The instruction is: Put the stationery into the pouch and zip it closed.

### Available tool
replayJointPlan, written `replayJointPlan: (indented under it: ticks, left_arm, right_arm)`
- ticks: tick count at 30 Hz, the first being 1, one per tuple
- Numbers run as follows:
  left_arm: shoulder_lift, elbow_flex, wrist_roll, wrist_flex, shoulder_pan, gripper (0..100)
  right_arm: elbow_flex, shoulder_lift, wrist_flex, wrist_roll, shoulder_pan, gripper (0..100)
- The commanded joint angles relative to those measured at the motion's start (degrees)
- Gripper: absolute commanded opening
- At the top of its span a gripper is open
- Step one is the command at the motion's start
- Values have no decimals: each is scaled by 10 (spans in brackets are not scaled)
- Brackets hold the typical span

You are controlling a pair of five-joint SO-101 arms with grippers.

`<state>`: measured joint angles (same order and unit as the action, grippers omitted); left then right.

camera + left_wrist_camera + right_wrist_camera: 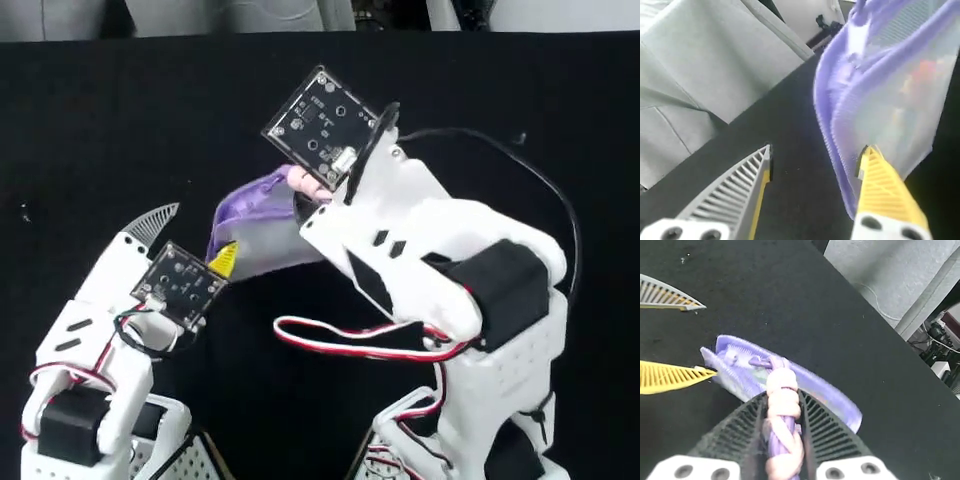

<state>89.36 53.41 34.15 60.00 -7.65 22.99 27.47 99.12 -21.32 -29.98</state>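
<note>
The purple mesh pouch hangs tilted between the two arms over the black table. Coloured shapes show faintly through its mesh. My right gripper is shut on the pouch's braided pink-and-purple cord, which runs up to the zipper end. My left gripper is open at the pouch's lower corner. Its yellow finger touches the pouch's purple edge, while the grey finger stands apart over bare table. In the right wrist view the pouch lies beyond my fingers.
Bare black table shows around the pouch and the arms. Grey cloth hangs beyond the table's far edge. Red-and-white cables loop from the right arm's body near the front.
</note>
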Motion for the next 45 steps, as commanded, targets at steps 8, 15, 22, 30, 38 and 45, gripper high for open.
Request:
replayJointPlan:
  ticks: [8,15,22,30,38,45]
  left_arm:
    - [10,-5,-2,10,-78,285]
    - [10,25,-3,4,-89,285]
    - [11,80,-62,-59,-89,174]
    - [11,95,-135,-105,-90,77]
    - [11,104,-136,-96,-91,29]
    - [11,171,-132,-98,-96,29]
  right_arm:
    - [-31,21,4,-4,-78,11]
    - [-36,22,5,-4,-78,11]
    - [-36,22,5,-4,-77,11]
    - [-36,22,1,-4,4,11]
    - [-35,22,-12,-5,45,11]
    - [-36,16,-47,-5,113,11]
